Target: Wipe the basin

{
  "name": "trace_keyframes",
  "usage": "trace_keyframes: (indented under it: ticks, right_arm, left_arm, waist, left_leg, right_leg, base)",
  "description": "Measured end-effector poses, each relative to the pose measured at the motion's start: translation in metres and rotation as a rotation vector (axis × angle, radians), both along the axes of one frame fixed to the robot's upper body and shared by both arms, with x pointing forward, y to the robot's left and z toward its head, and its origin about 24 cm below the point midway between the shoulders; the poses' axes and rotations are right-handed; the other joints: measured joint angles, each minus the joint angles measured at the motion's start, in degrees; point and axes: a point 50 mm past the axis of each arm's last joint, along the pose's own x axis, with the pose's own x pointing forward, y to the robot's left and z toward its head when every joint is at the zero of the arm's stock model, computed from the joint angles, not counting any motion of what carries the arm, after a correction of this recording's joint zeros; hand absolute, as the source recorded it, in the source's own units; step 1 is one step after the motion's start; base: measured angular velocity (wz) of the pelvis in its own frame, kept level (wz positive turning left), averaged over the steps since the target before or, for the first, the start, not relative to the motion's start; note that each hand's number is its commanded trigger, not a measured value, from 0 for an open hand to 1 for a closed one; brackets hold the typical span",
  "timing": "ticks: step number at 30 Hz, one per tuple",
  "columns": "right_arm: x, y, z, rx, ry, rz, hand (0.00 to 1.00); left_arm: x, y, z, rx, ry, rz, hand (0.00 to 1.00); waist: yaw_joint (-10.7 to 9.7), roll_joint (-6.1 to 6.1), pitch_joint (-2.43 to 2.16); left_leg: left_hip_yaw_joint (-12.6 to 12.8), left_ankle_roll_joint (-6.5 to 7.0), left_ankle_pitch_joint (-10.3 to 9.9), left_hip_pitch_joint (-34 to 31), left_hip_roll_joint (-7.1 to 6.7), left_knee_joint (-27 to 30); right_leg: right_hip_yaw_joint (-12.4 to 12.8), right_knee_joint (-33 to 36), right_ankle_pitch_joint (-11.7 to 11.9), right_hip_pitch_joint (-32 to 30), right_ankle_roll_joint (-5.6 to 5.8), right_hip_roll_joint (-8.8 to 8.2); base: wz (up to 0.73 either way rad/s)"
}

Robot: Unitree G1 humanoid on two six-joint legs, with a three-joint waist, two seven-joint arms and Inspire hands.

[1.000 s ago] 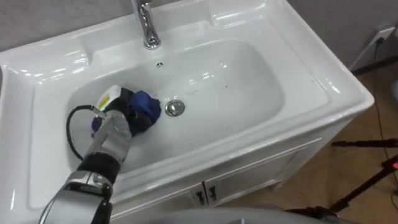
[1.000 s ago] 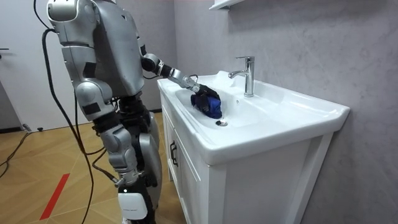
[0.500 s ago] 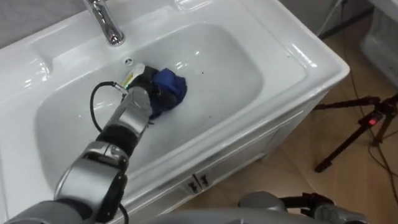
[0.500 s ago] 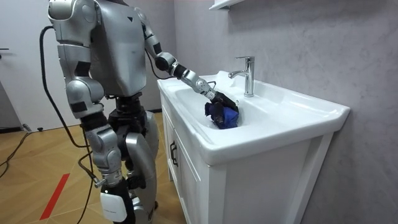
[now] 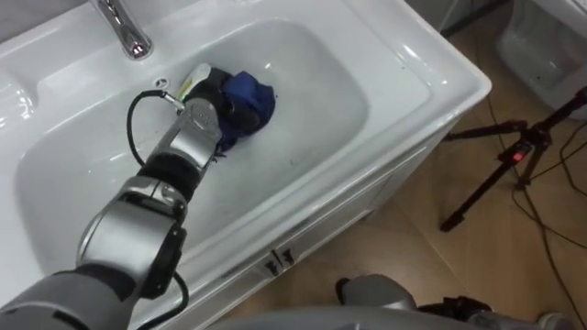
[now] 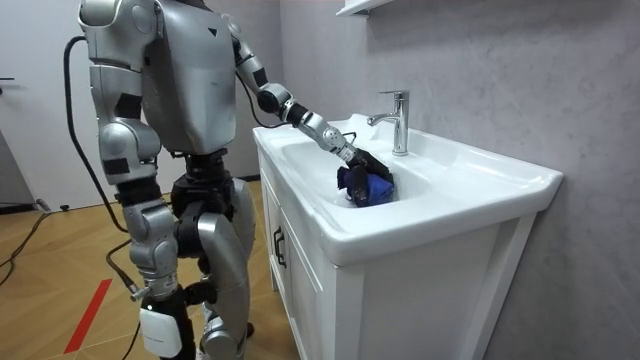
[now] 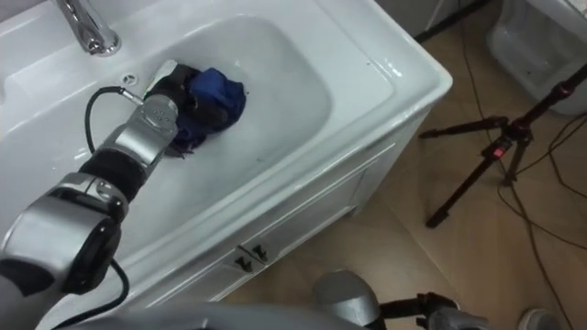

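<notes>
**Down in the bowl, mid-wipe, with the right side up next**

Starting from the left: the faucet (image 5: 124, 32) is at the back edge. Just below it your left hand (image 5: 204, 115) is down inside the basin (image 5: 404, 73). Its dark fingers look curled into the blue cloth (image 5: 249, 96), so I'd call it clamped on it, not just pushing flat. The cloth sits bunched on the bowl floor, right against the hand and about mid-bowl.

So you're in the middle of the wiping stroke, I reckon. Right of the cloth, the sloped wall and the rim haven't got the cloth on them yet. Your next move probably wants to drag it that way and up the slope. Keep pressure down so the wad doesn't roll out from under the fingers. A tripod (image 5: 514, 165) stands on the floor off to the right, well clear of all this.

Compared with a second ago, the cloth was nearer the left end, just left of the drain. Now hand and cloth have slid over it and the drain's hidden. In the room view the arm reaches farther along the bowl and the body has turned toward the room camera. The head camera has swung too, so part of the faucet's shift is just that.
</notes>
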Motion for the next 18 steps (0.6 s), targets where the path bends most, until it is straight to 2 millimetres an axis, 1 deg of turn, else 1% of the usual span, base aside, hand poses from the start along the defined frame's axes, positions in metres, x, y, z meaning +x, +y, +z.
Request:
trace_keyframes:
  ticks: [3, 4, 5, 6, 8, 10, 11, 15, 18]
  right_arm:
    - [-0.018, -0.006, 0.000, -0.040, 0.053, 0.030, 0.00]
    - [-0.027, -0.011, 0.001, -0.055, 0.076, 0.024, 0.00]
    - [-0.037, -0.013, 0.001, -0.064, 0.101, 0.023, 0.00]
    - [-0.043, -0.013, 0.001, -0.067, 0.116, 0.026, 0.00]
    - [-0.063, -0.013, 0.001, -0.067, 0.171, 0.038, 0.00]
    - [-0.073, -0.012, 0.002, -0.066, 0.200, 0.048, 0.00]
    - [-0.074, -0.012, 0.002, -0.069, 0.206, 0.059, 0.00]
    - [-0.079, -0.013, 0.002, -0.079, 0.230, 0.119, 0.00]
    - [-0.073, -0.014, 0.002, -0.086, 0.222, 0.159, 0.00]
  left_arm:
    - [0.006, -0.008, 0.006, -0.025, -0.015, -0.019, 1.00]
    - [0.008, -0.010, 0.009, -0.036, -0.022, -0.023, 1.00]
    - [0.011, -0.012, 0.014, -0.043, -0.033, -0.025, 1.00]
    - [0.012, -0.012, 0.015, -0.049, -0.035, -0.023, 1.00]
    - [0.015, -0.011, 0.018, -0.069, -0.043, -0.013, 1.00]
    - [0.018, -0.009, 0.023, -0.072, -0.054, -0.011, 1.00]
    - [0.020, -0.010, 0.026, -0.081, -0.063, -0.011, 1.00]
    - [0.022, -0.012, 0.029, -0.136, -0.090, 0.000, 1.00]
    - [0.022, -0.011, 0.029, -0.138, -0.096, 0.005, 1.00]
  waist:
    - [-1.30, 0.92, -0.02]
    - [-1.73, 1.59, -0.05]
    - [-1.95, 2.14, 0.14]
    - [-2.22, 2.34, 0.16]
    - [-3.06, 2.73, 0.16]
    - [-3.05, 2.88, 0.27]
    - [-3.03, 2.91, 0.34]
    - [-3.20, 3.25, 0.38]
    - [-3.23, 3.58, 0.36]
  left_leg:
    - [0.10, 0.01, -0.01, -0.24, 0.00, 0.06]
    - [0.35, 0.01, -0.01, -0.15, 0.01, 0.07]
    - [1.00, 0.01, -0.01, 0.08, 0.07, 0.06]
    - [1.25, 0.01, -0.01, 0.24, 0.13, 0.05]
    - [1.93, 0.01, -0.01, 0.71, 0.27, 0.03]
    - [2.51, 0.00, -0.03, 0.73, 0.20, 0.03]
    - [2.70, 0.06, -0.08, 0.70, 0.12, 0.01]
    - [3.28, 0.42, -0.68, 0.63, 0.09, -0.17]
    - [3.78, 0.45, -0.72, 0.63, 0.11, -0.09]
  right_leg:
    - [0.14, 0.00, 0.03, -0.54, 0.04, 0.00]
    - [0.22, 0.40, 0.04, -0.62, 0.04, 0.06]
    - [0.39, 1.03, 0.05, -0.82, 0.02, 0.21]
    - [0.44, 1.08, 0.05, -0.77, 0.02, 0.28]
    - [0.60, 1.19, 0.12, -0.69, -0.11, 0.57]
    - [1.20, 1.06, 0.13, -0.95, -0.12, 0.66]
    - [1.75, 0.92, 0.16, -1.16, 0.01, 0.77]
    - [1.95, 1.07, 0.85, -1.75, 0.32, 0.88]
    - [1.95, 1.06, 1.09, -1.92, 0.32, 0.88]
  base:
    - [-0.03]
    - [-0.19]
    - [-0.20]
    - [-0.20]
    - [-0.17]
    - [-0.15]
    - [-0.13]
    - [-0.11]
    - [-0.07]
